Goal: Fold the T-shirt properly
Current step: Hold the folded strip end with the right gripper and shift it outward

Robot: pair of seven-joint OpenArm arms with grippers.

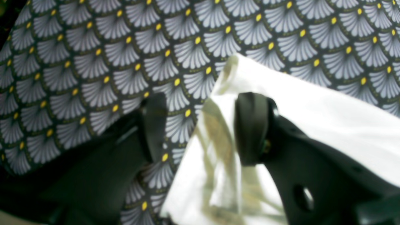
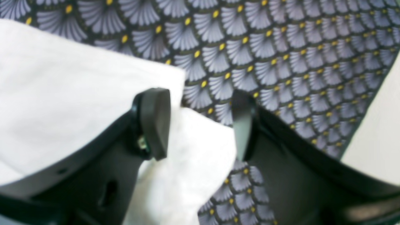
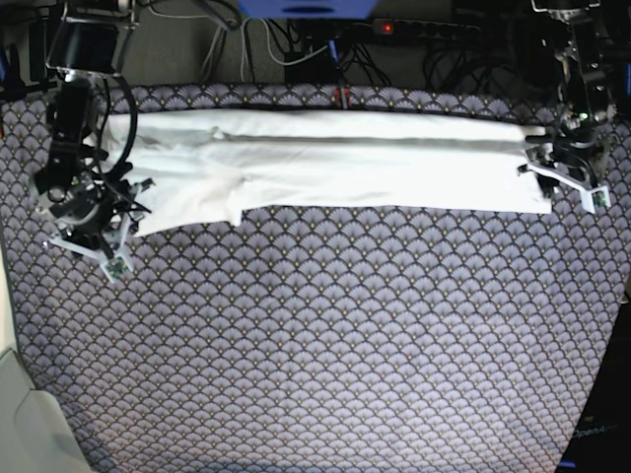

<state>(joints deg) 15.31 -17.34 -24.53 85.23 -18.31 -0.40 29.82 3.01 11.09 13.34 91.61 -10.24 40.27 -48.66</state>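
Base view: the bench (image 3: pixel 325 345), covered in a fan-patterned cloth, is seen with the T-shirt (image 3: pixel 335 163) laid as a long white folded band along its far side. At the band's ends, the left claw (image 1: pixel 200 128) and the right claw (image 2: pixel 200 125) are each seen with jaws apart, shirt fabric lying between them, unclamped.

The large white cotton T-shirt (image 3: pixel 335 163) lay folded into a long, narrow band stretched across the far part of the table, its plain side up and a lengthwise fold line running along it. One end was wider and rumpled (image 2: pixel 62 93). At the other end a corner (image 1: pixel 281 103) showed faint greenish marks, possibly print seen through the cloth.
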